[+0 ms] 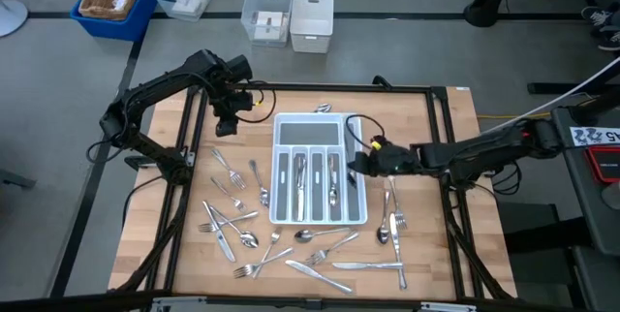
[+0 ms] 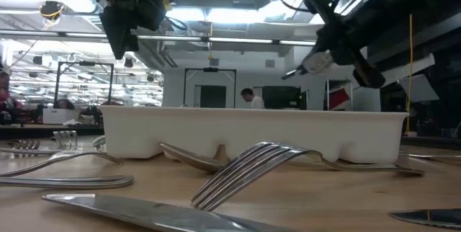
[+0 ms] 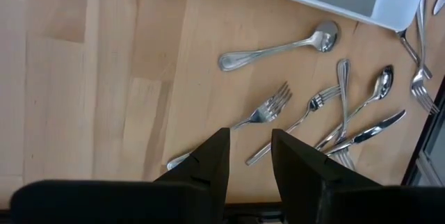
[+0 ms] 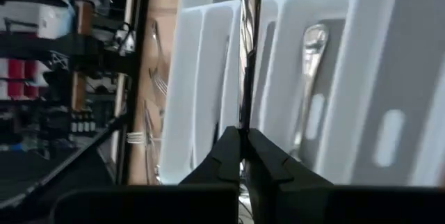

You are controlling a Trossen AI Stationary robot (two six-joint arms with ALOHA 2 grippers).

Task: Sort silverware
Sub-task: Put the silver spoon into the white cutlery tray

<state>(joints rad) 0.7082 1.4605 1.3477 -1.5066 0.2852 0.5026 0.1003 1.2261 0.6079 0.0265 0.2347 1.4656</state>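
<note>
Pinching a slim silver utensil (image 4: 245,57), the right fingers (image 4: 263,160) are pressed together on its handle; which kind of piece it is cannot be told. In the high view the right gripper (image 1: 360,163) sits at the right edge of the tray (image 1: 320,223), with the right arm stretched nearly level across the surface (image 1: 441,254) from the right side.

Left gripper (image 1: 227,123): fingers (image 3: 208,165) spread with a gap between them, holding nothing. It hangs just off the tray's far-left corner, the arm folded at the elbow on the left side.

Silverware (image 1: 310,254): several pieces lie in the tray's slots; the rest is scattered on the surface left of the tray, in front of it and to its right.

View differences:
- Right wrist view alone shows the clamped utensil running out over the tray slots, with a spoon (image 4: 311,78) lying in the neighbouring slot.
- Left wrist view shows forks (image 3: 268,109) and spoons loose on the wood past the tray corner.
- Low view shows both grippers raised above the tray wall (image 2: 252,127), a fork (image 2: 245,171) and knife blade up close, and a person (image 2: 250,99) far back in the room.
- High view alone shows bins (image 1: 291,16) on the floor beyond the surface.
</note>
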